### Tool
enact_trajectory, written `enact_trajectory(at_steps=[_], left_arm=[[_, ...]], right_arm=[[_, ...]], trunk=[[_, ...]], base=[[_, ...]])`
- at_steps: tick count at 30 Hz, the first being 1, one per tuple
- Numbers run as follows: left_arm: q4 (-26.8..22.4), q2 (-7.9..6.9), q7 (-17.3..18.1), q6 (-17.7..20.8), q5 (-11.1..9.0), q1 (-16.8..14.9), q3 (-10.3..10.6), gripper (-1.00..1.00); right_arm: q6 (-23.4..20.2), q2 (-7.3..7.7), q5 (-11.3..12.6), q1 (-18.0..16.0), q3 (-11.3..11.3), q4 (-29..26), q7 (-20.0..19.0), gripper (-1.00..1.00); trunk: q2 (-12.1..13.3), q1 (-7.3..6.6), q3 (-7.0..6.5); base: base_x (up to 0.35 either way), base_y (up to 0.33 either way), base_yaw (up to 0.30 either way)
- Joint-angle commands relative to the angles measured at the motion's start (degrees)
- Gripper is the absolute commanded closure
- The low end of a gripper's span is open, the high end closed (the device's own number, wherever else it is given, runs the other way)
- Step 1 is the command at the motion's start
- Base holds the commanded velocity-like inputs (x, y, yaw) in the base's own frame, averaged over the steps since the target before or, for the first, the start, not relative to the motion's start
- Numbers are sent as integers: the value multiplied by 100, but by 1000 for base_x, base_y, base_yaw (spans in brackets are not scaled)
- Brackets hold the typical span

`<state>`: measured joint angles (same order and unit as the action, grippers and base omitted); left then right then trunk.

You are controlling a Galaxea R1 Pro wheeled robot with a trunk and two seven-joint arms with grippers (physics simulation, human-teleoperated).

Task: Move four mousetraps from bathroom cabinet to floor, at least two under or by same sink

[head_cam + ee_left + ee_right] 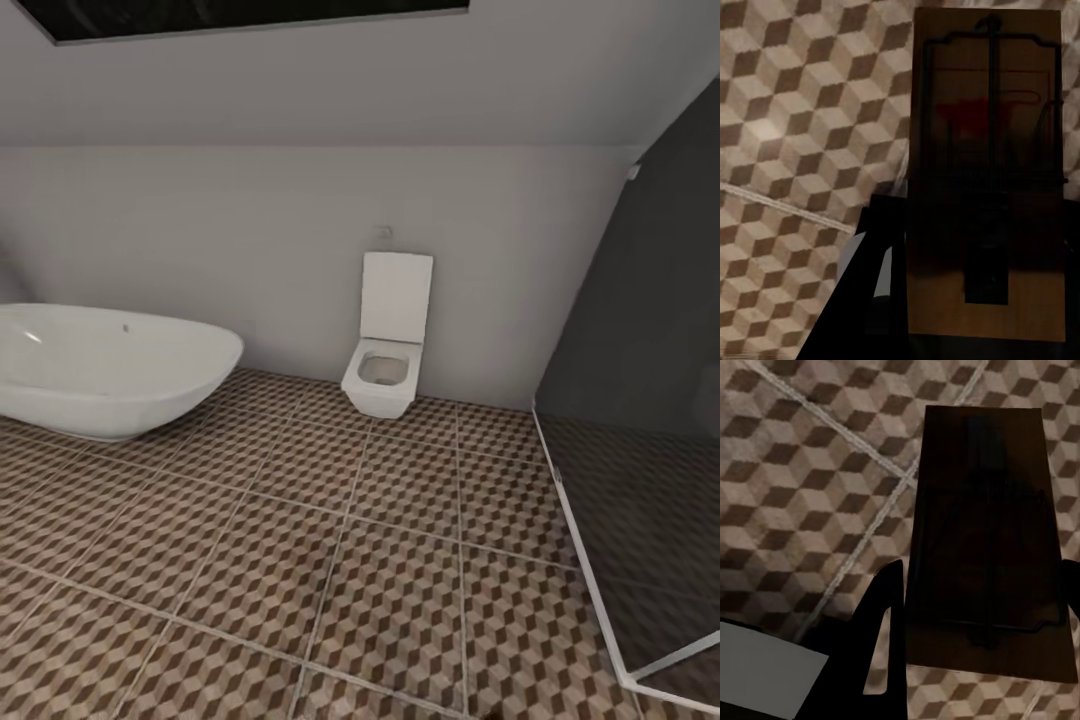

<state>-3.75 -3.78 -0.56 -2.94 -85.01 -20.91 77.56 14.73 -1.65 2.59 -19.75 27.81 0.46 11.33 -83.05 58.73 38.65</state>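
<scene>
Here the head view looks over the bathroom floor (pixel 330 560), its cube-patterned tiles running to a grey wall. A white oval bathtub (pixel 110 370) sits at nine o'clock, a white square toilet (pixel 385 345) at twelve, and a dark glass shower screen (pixel 640 400) at three. The left tool (pixel 979 255) is pinching a tan mousetrap (pixel 986 97) with a dark wire bar and a red mark too blurred to read. The right tool (pixel 979 607) is pinching a second mousetrap (pixel 979 510), in deep shadow; no writing can be made out. Both are held above the tiles
</scene>
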Motion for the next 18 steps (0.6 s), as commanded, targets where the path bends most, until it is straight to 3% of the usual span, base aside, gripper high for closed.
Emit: enact_trajectory(at_steps=[1,18], left_arm=[[-12,-5,-23,-13,-42,-2,49,100],[-12,-9,-23,-13,-42,-6,49,100]], right_arm=[[21,-2,40,-3,41,7,1,100],[21,-2,39,-3,41,7,-12,100]], trunk=[[-2,0,5],[-2,0,5]], base=[[0,0,289],[0,0,289]])
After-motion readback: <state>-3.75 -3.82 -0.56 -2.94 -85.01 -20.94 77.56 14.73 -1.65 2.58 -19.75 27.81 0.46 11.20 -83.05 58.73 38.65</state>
